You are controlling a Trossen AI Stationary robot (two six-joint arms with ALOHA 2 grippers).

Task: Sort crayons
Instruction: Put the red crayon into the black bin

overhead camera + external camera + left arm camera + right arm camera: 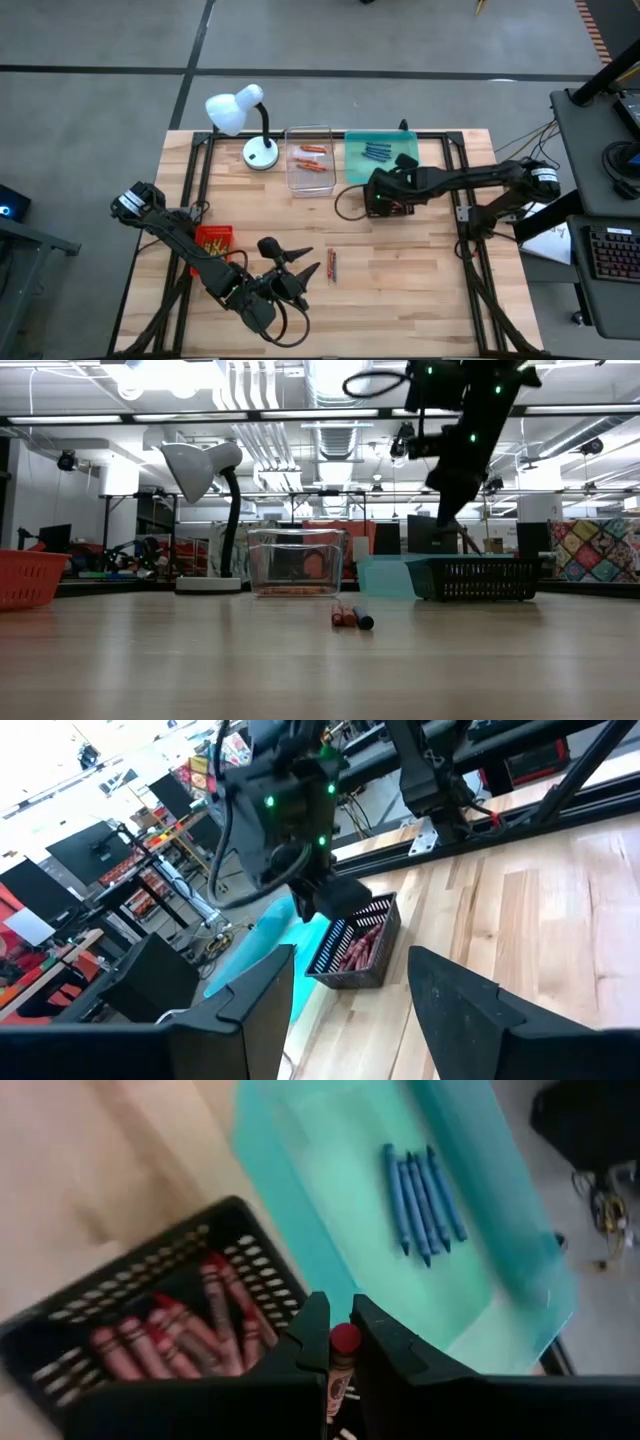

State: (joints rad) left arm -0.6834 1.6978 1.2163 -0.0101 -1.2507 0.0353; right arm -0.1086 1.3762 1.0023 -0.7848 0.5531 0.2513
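My right gripper [343,1342] hangs over the black basket [150,1315] of red crayons [215,1325], shut on one red crayon [344,1340]. Beside the basket, several blue crayons [420,1195] lie in the teal tray [330,1150]. Orange crayons [313,160] lie in the clear tray [309,178]. A red and a blue crayon [350,618] lie loose on the table's middle. My left gripper [300,261] hovers open just left of them, nothing between its fingers [250,1010]. My right gripper pinches the red crayon between its two fingers, which lie across it. The crayon's rounded end [345,1338] shows just short of the fingertips; its wrapped body [338,1380] sticks out below them. The fingers slant down from the table's right, and the crayon is lifted clear above the basket.
A white desk lamp [245,120] stands at the far left of the table. A red tray [213,243] holding yellow crayons sits near my left arm. A metal frame [460,190] borders the table. Bare wood [400,280] lies near the front right.
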